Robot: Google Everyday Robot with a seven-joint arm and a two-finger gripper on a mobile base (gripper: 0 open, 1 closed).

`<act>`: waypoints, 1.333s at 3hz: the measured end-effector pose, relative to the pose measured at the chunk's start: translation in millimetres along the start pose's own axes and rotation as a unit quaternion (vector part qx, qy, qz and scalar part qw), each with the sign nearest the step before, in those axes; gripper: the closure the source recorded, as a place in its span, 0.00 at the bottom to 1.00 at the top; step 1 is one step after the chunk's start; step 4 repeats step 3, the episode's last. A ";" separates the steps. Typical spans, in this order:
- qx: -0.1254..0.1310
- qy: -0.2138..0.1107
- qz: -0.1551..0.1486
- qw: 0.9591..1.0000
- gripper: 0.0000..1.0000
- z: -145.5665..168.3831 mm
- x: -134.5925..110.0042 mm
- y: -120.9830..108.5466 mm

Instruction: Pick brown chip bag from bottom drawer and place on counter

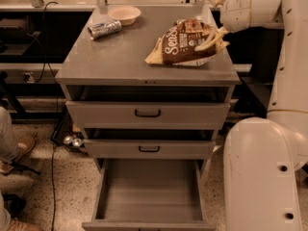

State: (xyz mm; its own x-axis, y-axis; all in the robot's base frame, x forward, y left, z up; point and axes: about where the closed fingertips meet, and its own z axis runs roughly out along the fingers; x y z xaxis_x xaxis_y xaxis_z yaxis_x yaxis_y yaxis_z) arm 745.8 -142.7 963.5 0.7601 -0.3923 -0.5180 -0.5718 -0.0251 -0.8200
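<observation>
Brown chip bag lying flat on worktop, right side, near front edge, white lettering up. Gripper right at bag's right end, touching it, arm reaching in from right. Let go: gripper open. Bottom drawer pulled well out, grey floor showing. Top drawer and middle drawer above it, black handles. Crushed silver can and pale bowl at worktop's back left, well apart from bag.
</observation>
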 end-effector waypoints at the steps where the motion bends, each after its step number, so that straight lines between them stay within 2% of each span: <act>1: 0.009 0.009 0.007 1.000 0.00 -15.5 5.7 1.1; 2: 0.030 0.032 0.035 0.998 0.00 -53.0 26.0 12.2; 3: 0.059 0.080 0.065 0.993 0.00 -112.6 53.3 28.8; 4: 0.059 0.080 0.065 0.993 0.00 -112.6 53.3 28.8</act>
